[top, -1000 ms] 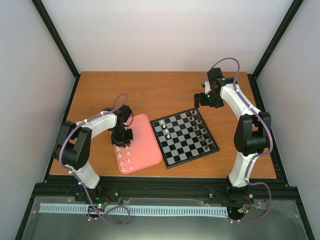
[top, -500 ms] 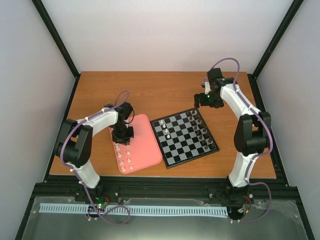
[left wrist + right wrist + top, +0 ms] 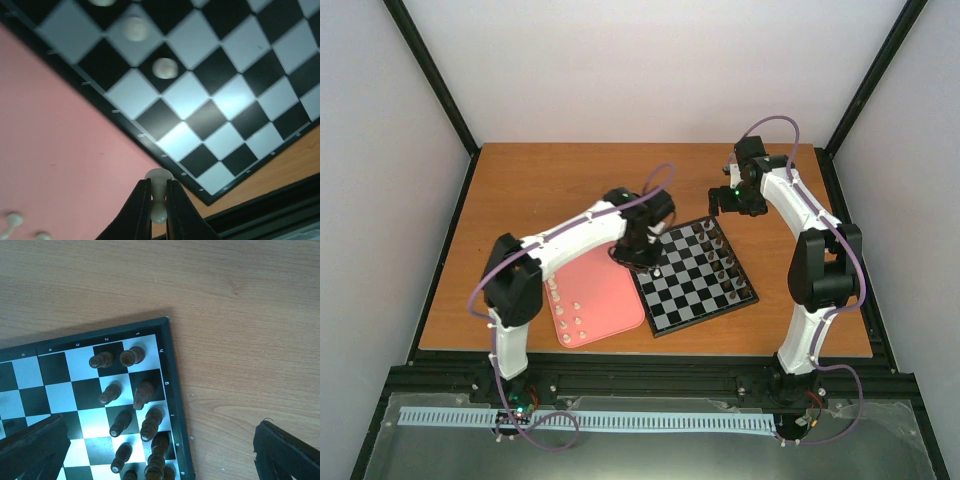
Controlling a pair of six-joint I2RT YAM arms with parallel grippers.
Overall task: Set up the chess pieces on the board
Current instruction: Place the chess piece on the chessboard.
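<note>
Firmly, left gripper (image 3: 158, 182) clamps 1 pawn (image 3: 159, 213) (by the board (image 3: 186, 95))

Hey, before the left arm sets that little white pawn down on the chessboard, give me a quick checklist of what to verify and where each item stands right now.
1. Grip: the left fingers are shut on the cream pawn, which sits in line with them: ok.
2. Position: the pawn seems to hang over the rim of the board by the pink tray, not above a square: not ok.
3. Landing room: bare squares lie beside the cream pieces standing on the board: ok.
4. Target square, which one it is meant for: cannot tell.
5. Right fingers: open over the far corner with the dark pieces, apart from the left arm: ok.
</note>
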